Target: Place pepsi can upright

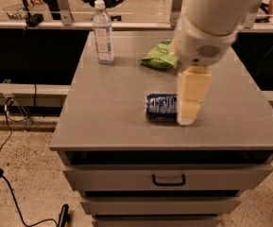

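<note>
The pepsi can (pixel 160 106) lies on its side on the grey tabletop (pixel 112 112), near the middle towards the front. It is dark blue with white print. My gripper (pixel 188 109) hangs from the white arm and sits right at the can's right end, covering that end. The arm comes in from the top right.
A clear water bottle (pixel 103 32) stands at the back left of the tabletop. A green snack bag (pixel 158 58) lies at the back middle, partly behind my arm. Drawers (pixel 168 178) sit under the tabletop. Cables run across the floor at the left.
</note>
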`<state>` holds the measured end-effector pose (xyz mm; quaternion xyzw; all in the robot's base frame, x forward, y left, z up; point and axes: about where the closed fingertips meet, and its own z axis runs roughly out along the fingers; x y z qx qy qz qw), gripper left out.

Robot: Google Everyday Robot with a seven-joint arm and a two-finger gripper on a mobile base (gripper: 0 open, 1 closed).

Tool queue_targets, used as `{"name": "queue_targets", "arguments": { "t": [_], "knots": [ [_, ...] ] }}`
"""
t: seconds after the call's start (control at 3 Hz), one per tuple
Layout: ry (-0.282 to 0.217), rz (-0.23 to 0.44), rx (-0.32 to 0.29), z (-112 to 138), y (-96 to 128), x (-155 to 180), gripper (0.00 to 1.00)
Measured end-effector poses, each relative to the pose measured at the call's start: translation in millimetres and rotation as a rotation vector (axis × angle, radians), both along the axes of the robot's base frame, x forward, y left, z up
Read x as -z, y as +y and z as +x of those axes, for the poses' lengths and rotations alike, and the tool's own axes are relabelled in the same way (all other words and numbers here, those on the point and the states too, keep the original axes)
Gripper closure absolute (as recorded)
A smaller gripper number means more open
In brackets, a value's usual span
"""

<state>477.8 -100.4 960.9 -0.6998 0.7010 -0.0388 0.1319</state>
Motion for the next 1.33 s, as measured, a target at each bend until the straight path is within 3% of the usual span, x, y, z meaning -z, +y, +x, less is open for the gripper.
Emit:
{"name": "queue_targets", "arguments": {
  "t": [0.67,1.0,1.33],
  "knots": [
    [0.02,-0.052,0.041,40,38,61,0.0],
    [0.043,-0.057,0.074,53,42,84,0.0],
    [0.081,-0.055,0.108,61,39,106,0.18]
  ]
}}
